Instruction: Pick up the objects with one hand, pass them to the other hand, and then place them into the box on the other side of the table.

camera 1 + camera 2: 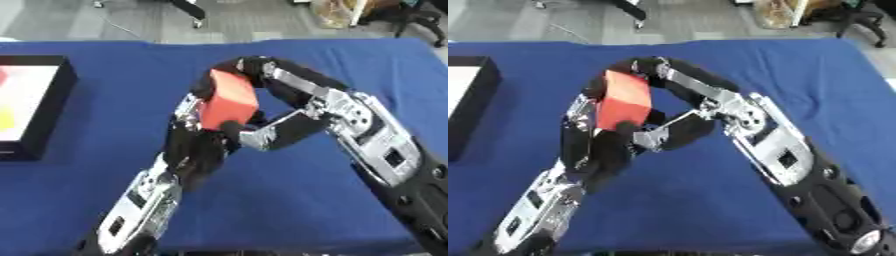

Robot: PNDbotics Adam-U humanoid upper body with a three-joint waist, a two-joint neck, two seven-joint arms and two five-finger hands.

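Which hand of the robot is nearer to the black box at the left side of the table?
Left. The left hand is at the table's middle, on the box's side of the red block; the right hand is on the block's far side.

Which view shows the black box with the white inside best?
The left eye view: the black box shows its far and right walls and white inside with red and yellow things. The right eye view shows only its right wall, part of its far wall and a white strip.
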